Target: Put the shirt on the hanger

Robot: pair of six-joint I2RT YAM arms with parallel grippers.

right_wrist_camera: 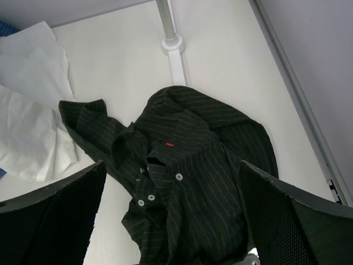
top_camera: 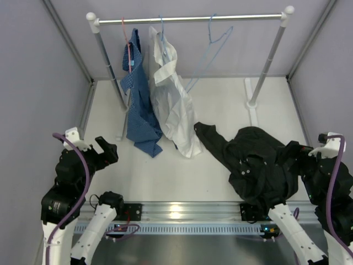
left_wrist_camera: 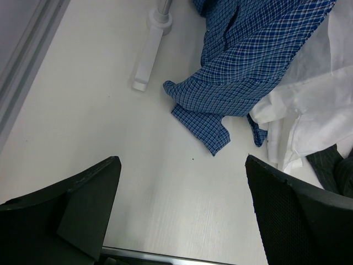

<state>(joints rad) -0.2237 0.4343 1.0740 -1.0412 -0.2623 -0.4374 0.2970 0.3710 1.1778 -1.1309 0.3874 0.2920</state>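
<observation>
Top external view: at the near edge, the left pincer [top_camera: 105, 152] is held released over bare tabletop [top_camera: 220, 105]. Its fingers are spread with nothing between them, as is confirmed in the left wrist view. On the other side, the right pincer [right_wrist_camera: 172, 165] is likewise seen wide apart and empty, poised above the black pinstriped shirt [top_camera: 259, 165]. That shirt is laid crumpled on the tabletop at near right, with its collar and pale buttons turned upward. One sleeve is stretched out leftward until it reaches the hem of a white shirt [top_camera: 174, 105].

Farther back, a blue checked shirt [top_camera: 140, 105] is hung from a red hanger [top_camera: 128, 44], and the white shirt is hung just beside it. Both are trailed down onto the tabletop. At the far end, the light-blue wire hanger [top_camera: 210, 36] is hooked bare on the garment rail [top_camera: 193, 20], to the right of the white shirt and well apart from the black shirt.
</observation>
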